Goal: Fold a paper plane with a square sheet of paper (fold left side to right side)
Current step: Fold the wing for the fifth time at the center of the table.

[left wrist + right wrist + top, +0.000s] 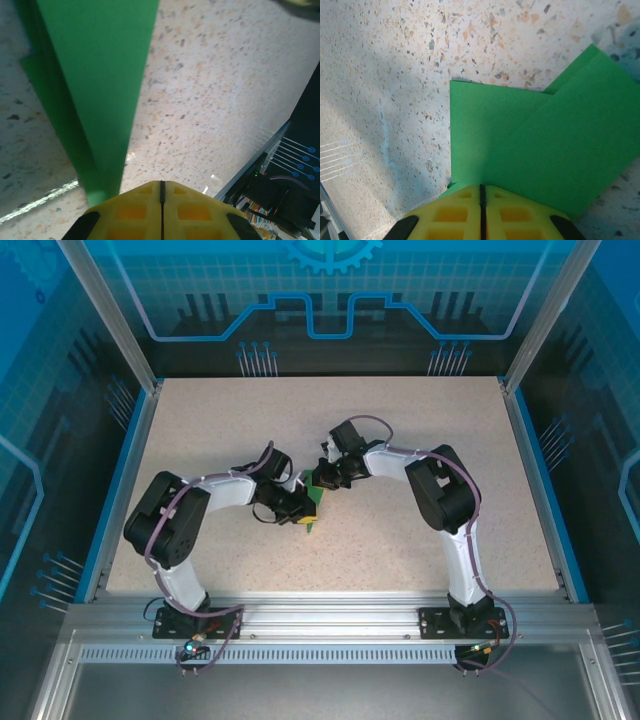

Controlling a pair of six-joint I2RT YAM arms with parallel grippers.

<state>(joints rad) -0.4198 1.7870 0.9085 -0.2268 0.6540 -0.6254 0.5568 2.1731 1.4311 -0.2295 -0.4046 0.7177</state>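
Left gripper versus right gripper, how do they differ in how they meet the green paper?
The left gripper meets the folded green paper off-centre, by its left pad, facing a narrow tapering strip. The right gripper sits over broad, stepped layers. From above, the left gripper comes in from the paper's near left and the right gripper from its far right. Both are shut, with their yellow pads together.

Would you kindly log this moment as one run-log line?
green paper: partly folded, on table | left hand: shut, against paper | right hand: shut, tip on paper
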